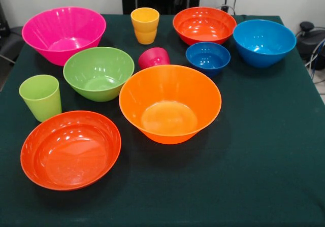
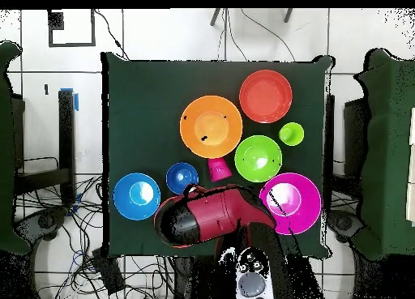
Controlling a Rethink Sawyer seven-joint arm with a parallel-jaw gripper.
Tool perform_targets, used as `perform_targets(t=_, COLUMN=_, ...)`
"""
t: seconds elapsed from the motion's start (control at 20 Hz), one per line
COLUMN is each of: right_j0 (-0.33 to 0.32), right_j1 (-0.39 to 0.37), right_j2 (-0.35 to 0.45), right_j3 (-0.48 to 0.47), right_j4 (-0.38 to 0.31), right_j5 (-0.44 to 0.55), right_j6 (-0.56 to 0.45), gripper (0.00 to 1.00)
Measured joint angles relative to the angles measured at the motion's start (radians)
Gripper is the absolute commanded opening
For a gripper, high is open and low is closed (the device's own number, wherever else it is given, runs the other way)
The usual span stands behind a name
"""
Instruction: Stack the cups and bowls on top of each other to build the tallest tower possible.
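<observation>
So far I see every bowl sitting empty and separate on the green table (image 1: 264, 151): big orange bowl (image 1: 170, 103) centre, pink bowl (image 1: 63, 33) and green bowl (image 1: 98, 72) beside it. Red-pink cup (image 1: 154, 57) lies tipped; yellow cup (image 1: 144, 25) and lime cup (image 1: 40, 97) stand upright. I cannot tell the gripper's jaw state; only the arm (image 2: 212, 216) shows overhead.

Red and black arm (image 2: 212, 217) folded back near its base, seen overhead
</observation>
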Motion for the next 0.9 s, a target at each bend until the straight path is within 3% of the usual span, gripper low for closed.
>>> perform_targets(t=0.45, right_j0=0.031, right_j1=0.015, right_j2=-0.064, right_j3=-0.027, right_j4=-0.023, right_j5=0.0, right_j6=0.0, gripper=1.0)
perform_targets(t=0.9, right_j0=0.038, right_j1=0.087, right_j2=-0.108, right_j3=-0.044, right_j4=-0.023, right_j5=0.0, right_j6=0.0, gripper=1.0)
